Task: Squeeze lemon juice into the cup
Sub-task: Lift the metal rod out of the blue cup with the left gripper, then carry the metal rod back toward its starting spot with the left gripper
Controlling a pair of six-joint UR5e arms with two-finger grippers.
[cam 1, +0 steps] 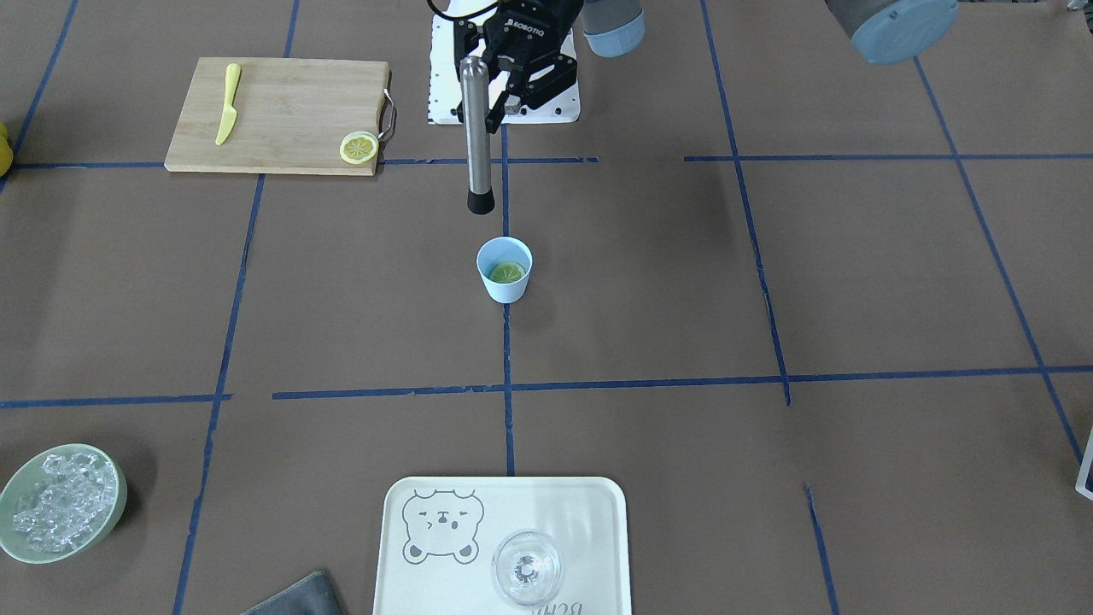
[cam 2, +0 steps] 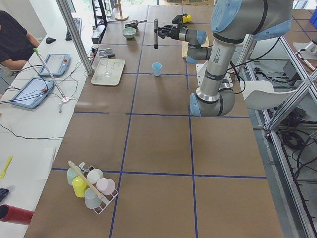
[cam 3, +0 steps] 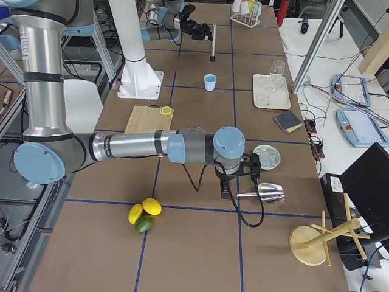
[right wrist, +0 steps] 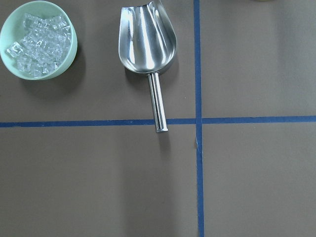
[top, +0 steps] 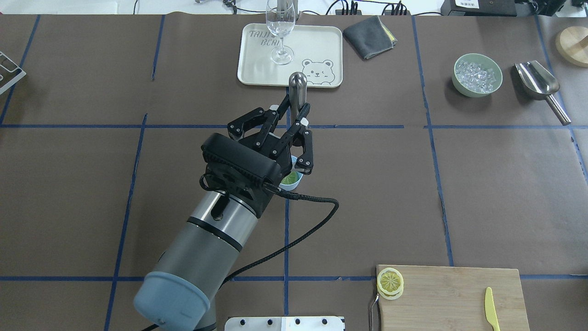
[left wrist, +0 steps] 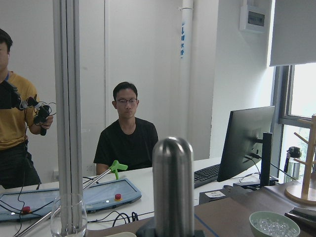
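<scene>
The left gripper [top: 293, 112] is clamped on an upright brushed-steel muddler with a black tip [cam 1: 476, 137], the tip hanging above and clear of the small pale blue tapered cup [cam 1: 504, 269] near the table's middle. 1 round green lime slice [cam 1: 507, 272] lies flat, cut face up, inside that cup - a yellow lemon slice [cam 1: 359, 148] sits on the bamboo cutting board [cam 1: 282, 111]. The right gripper [cam 3: 252, 170] hovers over a steel scoop [right wrist: 148, 37] beside the green bowl of ice [right wrist: 38, 39] - its claw is open.
</scene>
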